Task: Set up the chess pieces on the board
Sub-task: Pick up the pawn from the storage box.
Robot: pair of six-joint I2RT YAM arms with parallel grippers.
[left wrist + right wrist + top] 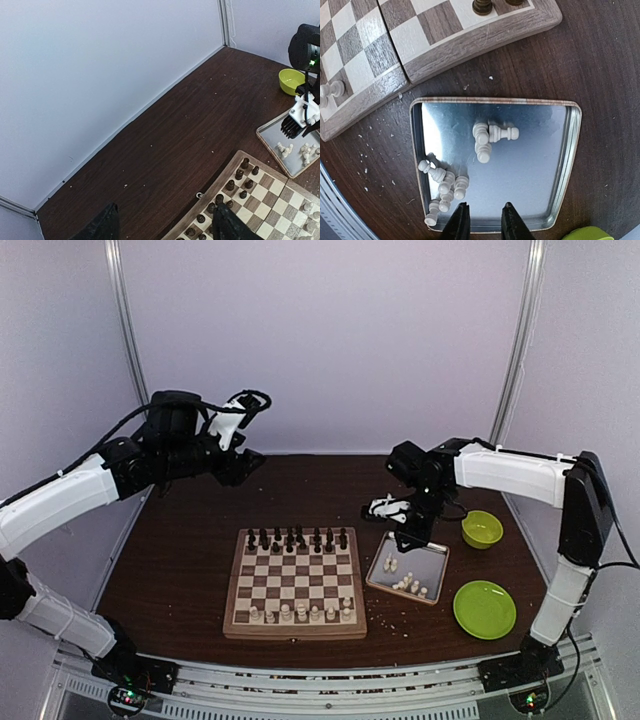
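Well now, the dark wooden table [180, 570] carries everything, and the board [296, 631] lies well off to the left of the right claw [485, 224], closer to the arm bases than the left claw [167, 231]. That left claw hangs high over the far left of the table, jaws spread wide with nothing between them, and the board's far corner is just below it. Directly under the right claw sits the metal tray [535, 165]; this claw's jaws stand only a narrow gap apart, empty. Off to that claw's right are a green plate [485, 608] and a small green bowl [482, 528]. Dark pieces [297, 538] line the board's far edge. And the chess pieces [492, 135]: some stand along the board's near row, and the rest lie tipped in the tray in two clumps, one hard by the right claw's fingertips, the other a little ahead of them.
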